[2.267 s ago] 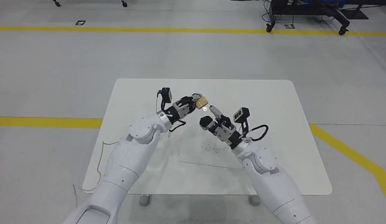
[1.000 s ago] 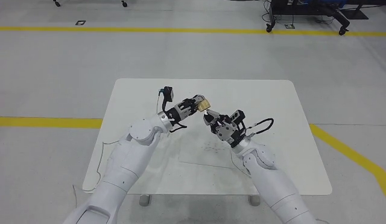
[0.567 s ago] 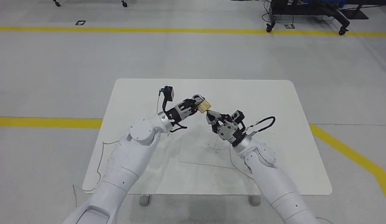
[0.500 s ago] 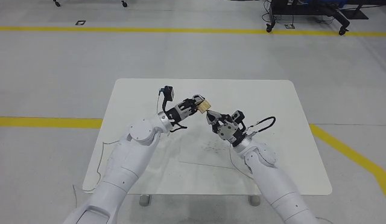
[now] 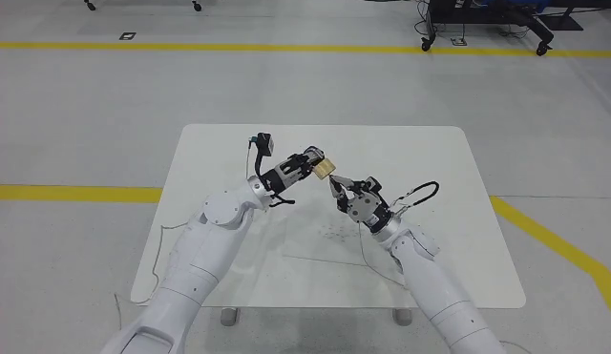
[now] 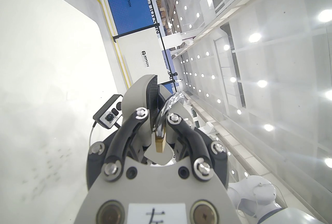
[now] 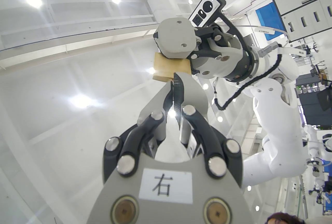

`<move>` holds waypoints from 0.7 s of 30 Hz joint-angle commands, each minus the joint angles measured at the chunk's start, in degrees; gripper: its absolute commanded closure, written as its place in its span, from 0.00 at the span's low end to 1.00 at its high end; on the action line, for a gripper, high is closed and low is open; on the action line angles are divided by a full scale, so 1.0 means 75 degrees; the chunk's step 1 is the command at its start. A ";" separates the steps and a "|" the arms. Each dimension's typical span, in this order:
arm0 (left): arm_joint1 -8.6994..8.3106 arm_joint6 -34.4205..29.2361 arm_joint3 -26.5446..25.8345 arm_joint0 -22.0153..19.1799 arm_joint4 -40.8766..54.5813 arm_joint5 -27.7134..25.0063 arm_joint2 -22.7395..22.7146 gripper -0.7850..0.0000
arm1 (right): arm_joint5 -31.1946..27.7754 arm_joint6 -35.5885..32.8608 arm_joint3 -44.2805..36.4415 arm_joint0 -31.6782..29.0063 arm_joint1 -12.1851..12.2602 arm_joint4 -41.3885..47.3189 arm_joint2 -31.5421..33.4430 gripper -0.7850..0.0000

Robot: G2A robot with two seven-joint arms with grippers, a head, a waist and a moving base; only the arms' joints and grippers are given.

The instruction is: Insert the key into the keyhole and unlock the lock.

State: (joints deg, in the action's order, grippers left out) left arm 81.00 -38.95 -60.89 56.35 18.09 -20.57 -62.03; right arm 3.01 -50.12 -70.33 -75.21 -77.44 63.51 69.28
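Note:
My left gripper (image 5: 313,163) is held above the middle of the white table (image 5: 430,163), shut on a brass padlock (image 5: 326,168). In the left wrist view the brass body (image 6: 160,144) sits between the fingers with the silver shackle (image 6: 170,104) pointing outward. My right gripper (image 5: 340,187) is just beside and below the lock, shut on a thin key. In the right wrist view the closed fingertips reach right up to the brass body of the padlock (image 7: 166,68). Whether the key is inside the keyhole I cannot tell.
Both arms hover over the table's centre, with faint scuff marks (image 5: 334,232) on the surface beneath them. Bare tabletop lies to either side. Yellow floor lines (image 5: 76,193) run past the table, and dark equipment frames (image 5: 487,10) stand far behind.
My right gripper has moved up toward the padlock and turned at the wrist, closing on the key at the lock. The left gripper with the lock shifted slightly.

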 commanded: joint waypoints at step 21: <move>-0.0055 -0.0771 0.0670 -0.0553 -0.4169 0.1388 0.1517 1.00 | -0.2354 0.1460 -0.2433 -0.1970 0.0774 -0.4572 0.3022 0.00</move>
State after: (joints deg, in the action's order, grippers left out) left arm 80.58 -44.12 -56.13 52.31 -11.09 -10.07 -51.39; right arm -15.08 -38.83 -87.88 -89.51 -71.65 28.51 91.68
